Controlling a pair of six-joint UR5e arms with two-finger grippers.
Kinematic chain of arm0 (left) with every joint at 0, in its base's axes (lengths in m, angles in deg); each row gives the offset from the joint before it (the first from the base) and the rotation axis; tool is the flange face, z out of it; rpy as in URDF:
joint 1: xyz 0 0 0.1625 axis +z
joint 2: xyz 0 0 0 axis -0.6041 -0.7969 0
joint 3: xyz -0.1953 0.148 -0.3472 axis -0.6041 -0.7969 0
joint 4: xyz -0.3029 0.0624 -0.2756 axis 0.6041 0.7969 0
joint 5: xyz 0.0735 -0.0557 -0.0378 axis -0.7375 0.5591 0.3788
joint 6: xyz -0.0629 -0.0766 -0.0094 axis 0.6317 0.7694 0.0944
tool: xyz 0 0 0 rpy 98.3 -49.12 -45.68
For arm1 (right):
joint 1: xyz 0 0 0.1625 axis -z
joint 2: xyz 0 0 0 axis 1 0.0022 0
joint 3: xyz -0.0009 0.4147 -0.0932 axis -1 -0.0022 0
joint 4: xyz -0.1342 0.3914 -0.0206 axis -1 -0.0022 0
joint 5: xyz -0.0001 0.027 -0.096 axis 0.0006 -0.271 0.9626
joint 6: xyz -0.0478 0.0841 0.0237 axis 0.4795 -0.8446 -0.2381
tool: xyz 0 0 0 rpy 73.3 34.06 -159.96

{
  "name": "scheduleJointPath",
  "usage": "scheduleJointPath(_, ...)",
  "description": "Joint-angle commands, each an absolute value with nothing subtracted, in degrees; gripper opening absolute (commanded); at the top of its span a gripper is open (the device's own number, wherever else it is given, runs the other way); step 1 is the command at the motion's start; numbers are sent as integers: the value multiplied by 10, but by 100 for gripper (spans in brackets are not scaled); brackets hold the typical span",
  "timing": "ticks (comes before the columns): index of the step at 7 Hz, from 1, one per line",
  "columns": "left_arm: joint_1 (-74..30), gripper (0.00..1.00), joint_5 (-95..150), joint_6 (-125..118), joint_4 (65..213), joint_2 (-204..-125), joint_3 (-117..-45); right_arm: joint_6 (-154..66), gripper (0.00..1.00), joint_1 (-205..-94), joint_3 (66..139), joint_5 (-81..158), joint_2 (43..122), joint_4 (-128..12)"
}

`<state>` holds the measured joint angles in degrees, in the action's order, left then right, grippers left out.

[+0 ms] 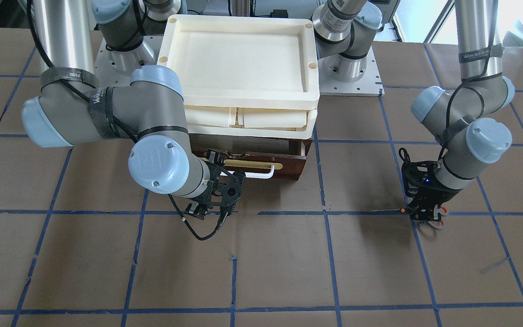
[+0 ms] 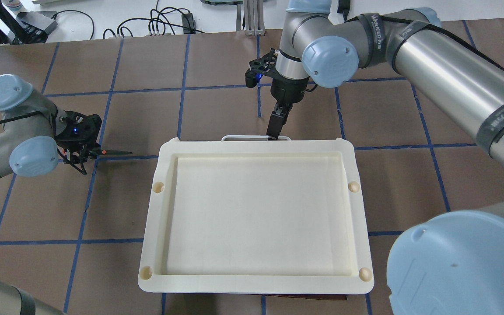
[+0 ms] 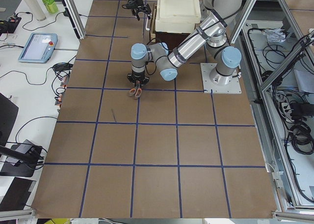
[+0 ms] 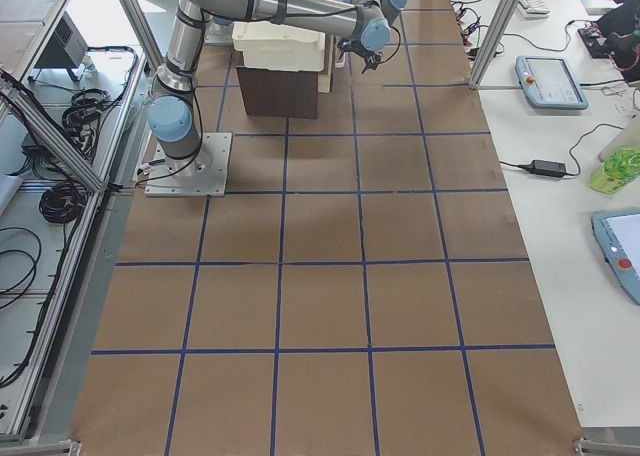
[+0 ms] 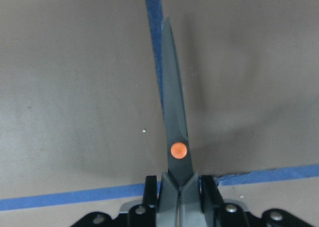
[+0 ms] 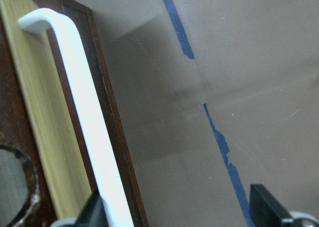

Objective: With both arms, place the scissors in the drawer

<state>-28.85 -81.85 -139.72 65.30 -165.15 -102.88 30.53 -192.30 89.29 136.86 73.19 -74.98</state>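
Both low: left gripper [image 5: 178, 188] pinches scissors [image 5: 174, 122], right gripper [image 2: 276, 126] straddles drawer handle [image 6: 79, 102].

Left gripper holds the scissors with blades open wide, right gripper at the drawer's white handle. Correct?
No: the scissors have their blades closed together, as the left wrist view shows. The left gripper does hold them, and the right gripper is at the white handle of the drawer.

overhead: cream plastic tray [image 2: 159, 218] at lower centre, white bar handle [image 2: 239, 137] just above its top edge, small grey-handled scissors [image 2: 114, 152] mid left, well apart.
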Motion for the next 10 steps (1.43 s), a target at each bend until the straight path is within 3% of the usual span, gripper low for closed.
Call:
scheduleJointPath(1,-290,18,-810,-1395,664,-1636,-1025,306,100,-1921,867,1371,718,-750)
scheduleJointPath(10,-325,18,-790,-1335,801,-1570,-973,319,100,-1909,812,1371,683,-750)
